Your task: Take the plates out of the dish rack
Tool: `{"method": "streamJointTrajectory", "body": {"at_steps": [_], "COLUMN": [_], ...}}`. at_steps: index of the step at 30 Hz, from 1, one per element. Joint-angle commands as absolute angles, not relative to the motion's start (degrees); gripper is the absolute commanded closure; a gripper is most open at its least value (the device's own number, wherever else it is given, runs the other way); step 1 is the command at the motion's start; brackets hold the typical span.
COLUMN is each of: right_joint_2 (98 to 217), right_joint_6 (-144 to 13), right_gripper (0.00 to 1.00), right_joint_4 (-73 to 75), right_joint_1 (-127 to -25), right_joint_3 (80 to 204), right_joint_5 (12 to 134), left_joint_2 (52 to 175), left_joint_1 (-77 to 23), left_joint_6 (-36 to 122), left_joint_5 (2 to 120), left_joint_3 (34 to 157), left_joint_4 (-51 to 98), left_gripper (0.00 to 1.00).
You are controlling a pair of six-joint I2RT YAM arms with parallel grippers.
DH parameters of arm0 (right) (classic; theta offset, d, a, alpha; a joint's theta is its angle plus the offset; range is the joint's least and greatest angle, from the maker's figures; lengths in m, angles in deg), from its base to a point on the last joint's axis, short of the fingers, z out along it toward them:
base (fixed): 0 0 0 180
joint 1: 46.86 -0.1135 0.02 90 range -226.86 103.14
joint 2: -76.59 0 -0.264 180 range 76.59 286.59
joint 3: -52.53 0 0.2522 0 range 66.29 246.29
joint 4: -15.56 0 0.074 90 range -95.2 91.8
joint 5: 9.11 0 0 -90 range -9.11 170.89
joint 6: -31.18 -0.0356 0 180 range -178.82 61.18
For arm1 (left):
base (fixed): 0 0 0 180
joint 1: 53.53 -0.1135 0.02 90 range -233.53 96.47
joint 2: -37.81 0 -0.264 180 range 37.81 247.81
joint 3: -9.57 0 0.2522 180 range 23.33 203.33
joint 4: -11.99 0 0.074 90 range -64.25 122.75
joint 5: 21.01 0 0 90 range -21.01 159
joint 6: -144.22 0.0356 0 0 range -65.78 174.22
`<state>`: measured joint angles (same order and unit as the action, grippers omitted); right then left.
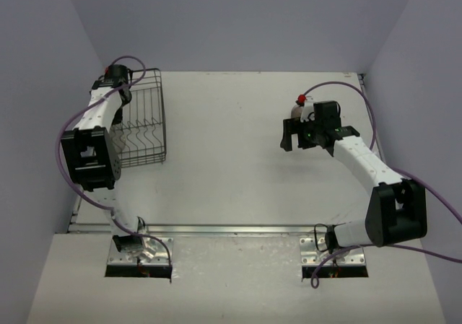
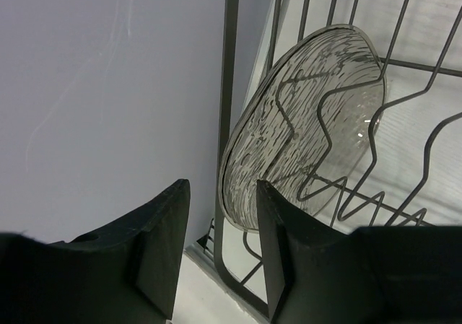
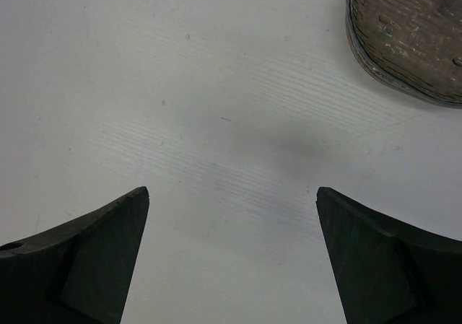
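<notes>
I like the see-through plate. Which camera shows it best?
Left wrist: the clear plate is close up, standing on edge in the rack. The top view shows the rack, but the plate can't be made out. The right wrist shows only a brownish plate.

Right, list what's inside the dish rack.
One see-through plate stands on edge among the wire dividers of the dish rack. The left arm covers the rack's left side from above, hiding anything else there.
</notes>
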<state>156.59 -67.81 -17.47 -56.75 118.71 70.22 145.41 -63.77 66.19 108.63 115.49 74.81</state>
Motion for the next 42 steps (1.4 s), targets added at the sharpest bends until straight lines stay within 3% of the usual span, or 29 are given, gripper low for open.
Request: {"method": "streamJointTrajectory", "body": {"at_steps": [1, 6, 11, 17, 26, 37, 42], "right_joint_2": [155.1, 154.9, 155.0, 155.0, 155.3, 154.3, 153.0], "right_joint_6": [-66.9, -66.6, -66.5, -66.5, -67.0, -67.9, -69.6], "right_gripper": [0.01, 0.01, 0.01, 0.01, 0.01, 0.01, 0.01], "right_joint_4": [-15.3, -15.3, -15.3, -15.5, -15.8, -16.0, -14.9], "right_joint_1": [-56.9, -56.9, -56.8, -56.8, -56.8, -56.9, -56.9], "right_joint_3": [119.6, 119.1, 119.2, 119.3, 119.8, 120.1, 120.3], "right_joint_5": [70.0, 69.9, 69.7, 69.7, 69.5, 68.4, 64.0], "left_joint_2": [146.6, 147.8, 148.1, 147.4, 144.9, 138.5, 137.2], "left_joint_1": [-64.7, -64.7, -64.7, -64.7, -63.3, -50.9, -48.7], "left_joint_6": [66.5, 67.1, 67.5, 67.7, 66.9, 71.2, 67.9], "left_joint_5": [110.8, 112.9, 113.2, 113.2, 111.4, 119.2, 112.6], "left_joint_3": [116.4, 116.9, 117.5, 119.3, 131.4, 136.3, 139.7], "left_joint_4": [71.7, 70.7, 70.3, 71.4, 78.9, 78.1, 84.0], "left_gripper": [0.65, 0.88, 1.0, 1.0, 1.0, 1.0, 1.0]}}
